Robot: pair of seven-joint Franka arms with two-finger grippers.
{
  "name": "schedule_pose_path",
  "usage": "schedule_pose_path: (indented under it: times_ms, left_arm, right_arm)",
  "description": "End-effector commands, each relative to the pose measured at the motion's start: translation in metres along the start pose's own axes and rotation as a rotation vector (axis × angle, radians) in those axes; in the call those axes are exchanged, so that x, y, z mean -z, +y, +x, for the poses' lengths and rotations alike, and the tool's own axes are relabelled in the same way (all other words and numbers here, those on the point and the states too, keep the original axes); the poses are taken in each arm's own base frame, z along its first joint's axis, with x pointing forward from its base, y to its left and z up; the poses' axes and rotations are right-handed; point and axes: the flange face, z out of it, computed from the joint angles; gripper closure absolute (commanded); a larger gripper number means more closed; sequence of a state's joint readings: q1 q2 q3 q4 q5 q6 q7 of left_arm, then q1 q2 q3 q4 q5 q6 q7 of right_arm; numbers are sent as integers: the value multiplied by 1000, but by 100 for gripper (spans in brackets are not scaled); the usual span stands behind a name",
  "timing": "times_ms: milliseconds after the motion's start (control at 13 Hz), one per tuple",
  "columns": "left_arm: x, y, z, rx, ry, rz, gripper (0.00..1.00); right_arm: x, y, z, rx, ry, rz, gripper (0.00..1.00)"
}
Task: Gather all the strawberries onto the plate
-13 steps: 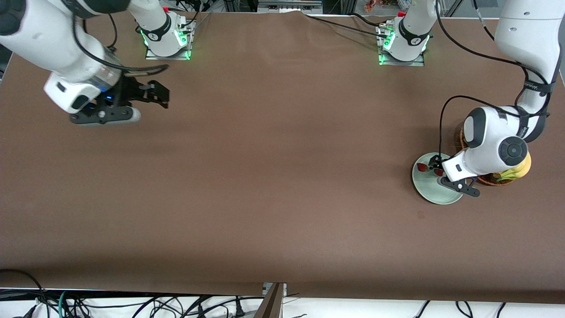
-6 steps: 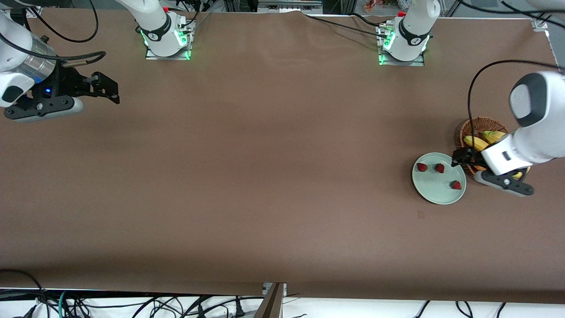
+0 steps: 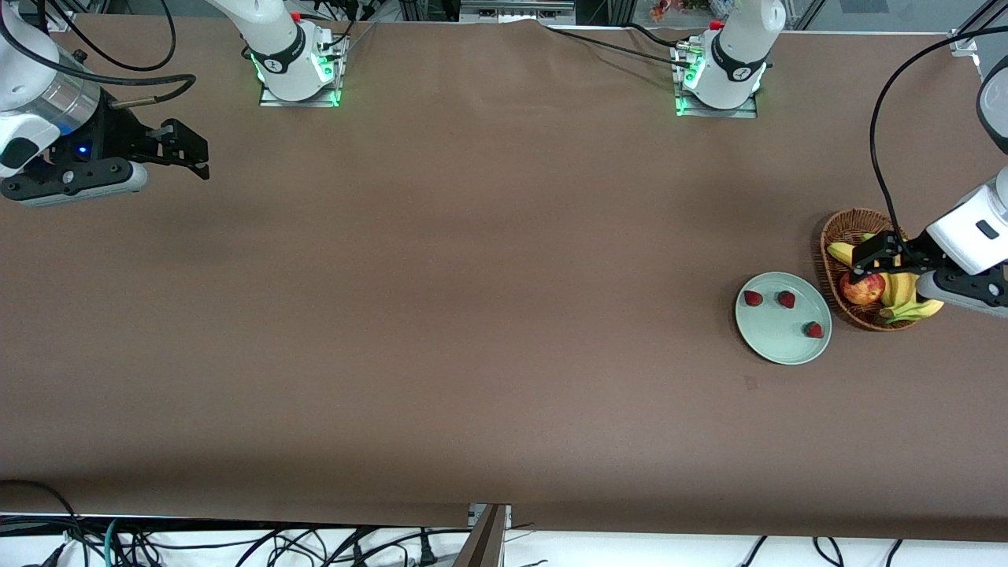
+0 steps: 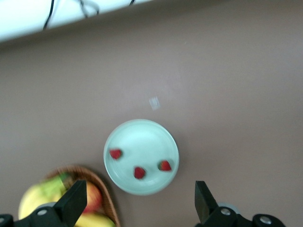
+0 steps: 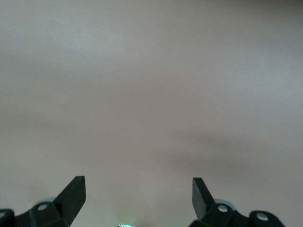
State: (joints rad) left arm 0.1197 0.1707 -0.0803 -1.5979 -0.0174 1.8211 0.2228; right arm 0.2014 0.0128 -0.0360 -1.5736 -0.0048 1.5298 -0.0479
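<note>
Since a second ago, the left gripper (image 3: 872,253) is lifting off the plate (image 3: 776,346) and drifting over the basket (image 3: 833,234), jaws spread and empty. All three strawberries (image 3: 786,299) are lying on the plate (job apparently done). The right gripper (image 3: 186,150) is waiting, jaws apart, over bare table toward the right arm's end. Retreating well is meaning rising clear of the fruit.

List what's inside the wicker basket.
The basket holds an apple and yellow bananas. The left tool, open, hangs over it and covers part of the contents.
</note>
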Motion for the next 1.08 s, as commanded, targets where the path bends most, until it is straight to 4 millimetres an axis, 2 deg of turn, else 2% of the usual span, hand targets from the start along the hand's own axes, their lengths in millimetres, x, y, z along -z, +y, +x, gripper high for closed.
schedule_pose_path:
  times_ms: [0, 154, 231, 385, 692, 769, 1000]
  left_arm:
    - [41, 13, -22, 163, -51, -17, 0]
    - [59, 16, -43, 175, -104, -23, 0]
    - [61, 17, -44, 170, -107, -25, 0]
    - [67, 19, -49, 168, -116, -29, 0]
    - [58, 12, -48, 180, -141, -29, 0]
    - [62, 16, -45, 173, -132, -26, 0]
    - [61, 16, -42, 171, -135, -26, 0]
  right_arm:
    - [11, 3, -4, -1, 28, -19, 0]
    - [-1, 5, 11, 7, 26, -20, 0]
    - [6, 4, 20, 8, 39, -18, 1]
    - [15, 4, 18, 11, 51, -19, 1]
    - [20, 5, 15, 5, 50, -16, 1]
    - [27, 6, 14, 3, 63, -20, 0]
    - [28, 7, 14, -11, 55, -1, 0]
